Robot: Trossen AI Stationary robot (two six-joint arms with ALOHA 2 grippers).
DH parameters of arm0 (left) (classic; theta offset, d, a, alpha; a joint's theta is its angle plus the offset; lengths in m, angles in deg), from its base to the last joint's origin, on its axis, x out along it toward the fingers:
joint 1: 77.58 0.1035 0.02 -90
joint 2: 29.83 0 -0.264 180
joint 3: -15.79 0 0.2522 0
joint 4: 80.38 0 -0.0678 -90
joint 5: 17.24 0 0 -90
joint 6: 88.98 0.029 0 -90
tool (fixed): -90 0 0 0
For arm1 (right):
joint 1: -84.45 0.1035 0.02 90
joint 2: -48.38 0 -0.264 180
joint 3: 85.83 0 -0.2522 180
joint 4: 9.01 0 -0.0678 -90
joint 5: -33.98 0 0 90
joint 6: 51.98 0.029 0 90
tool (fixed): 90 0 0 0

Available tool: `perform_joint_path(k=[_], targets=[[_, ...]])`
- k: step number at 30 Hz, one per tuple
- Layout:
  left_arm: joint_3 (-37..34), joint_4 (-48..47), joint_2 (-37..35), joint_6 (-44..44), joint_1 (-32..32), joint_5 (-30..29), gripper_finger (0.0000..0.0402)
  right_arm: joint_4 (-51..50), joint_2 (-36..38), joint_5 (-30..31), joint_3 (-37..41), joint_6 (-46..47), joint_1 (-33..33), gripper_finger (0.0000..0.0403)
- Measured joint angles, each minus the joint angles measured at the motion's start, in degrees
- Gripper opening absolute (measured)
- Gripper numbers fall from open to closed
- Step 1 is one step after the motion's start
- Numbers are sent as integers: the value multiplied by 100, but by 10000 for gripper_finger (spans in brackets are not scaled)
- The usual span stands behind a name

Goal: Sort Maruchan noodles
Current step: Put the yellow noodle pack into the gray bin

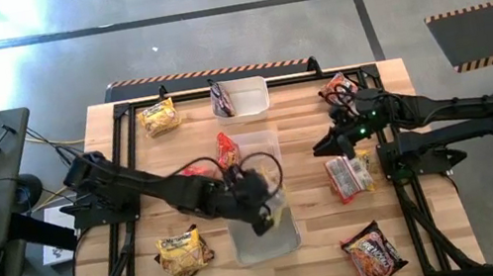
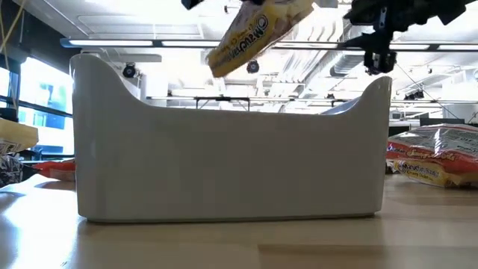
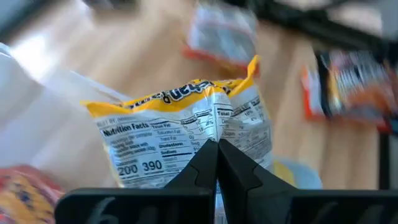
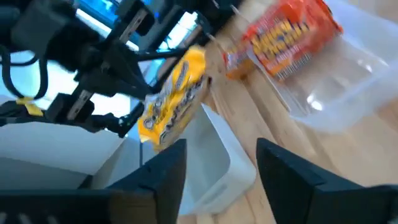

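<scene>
inspector a: left gripper [image 3: 217,155] has its fingers pressed together on the edge of a yellow packet [image 3: 186,134], pinching the crinkled plastic. the packet hangs nutrition-label side toward the wrist camera, well clear of the table.

inspector b: position confirmed. in the overhead view the left gripper [image 1: 264,210] sits over the near white-grey tub [image 1: 278,238], with the packet dangling above the tub's open top. the low view shows it tilted above the rim. my judgement: it has just been lifted out of the tub and is on its way to the right gripper for a handover.

inspector a: agreed. an edge pinch lets the packet hang free, which should make for a clean handover. risk: it is slanted, so a corner could catch the rim.

inspector b: right gripper [image 4: 221,165] stands with fingers spread, nothing between them. overhead, it is at the right side of the table [image 1: 295,130], near a red packet [image 1: 348,176].

inspector a: other noodles noted: a red packet [image 1: 225,149] in the middle clear tub [image 1: 263,145], a dark packet in the far tub [image 1: 250,97], two yellow packets [image 1: 160,117] loose on the left side, and a red one [image 1: 373,252] at the near right corner.

inspector b: so each tub appears to take one colour. sorting is under way, with several packets yet to be binned.
</scene>
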Motion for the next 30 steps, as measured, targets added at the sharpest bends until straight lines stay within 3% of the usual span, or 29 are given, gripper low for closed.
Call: perform_joint_path(k=[4,10,19,24,30], targets=[[0,411,-176,399,38,-709,0,901,-280,-537,0,-373,0,206],[0,1240,-316,1127,42,-754,0,2734,-1014,-1620,-2,-987,-12,212],[4,1459,-330,1379,72,-986,0,4157,-2002,-2131,-2,901,-79,211],[4,1471,-330,1637,75,-1037,0,4444,-2220,-2171,-2,897,-86,211],[4,1225,-330,1389,91,-1038,0,5115,-2147,-2349,-2,1844,-272,211]])
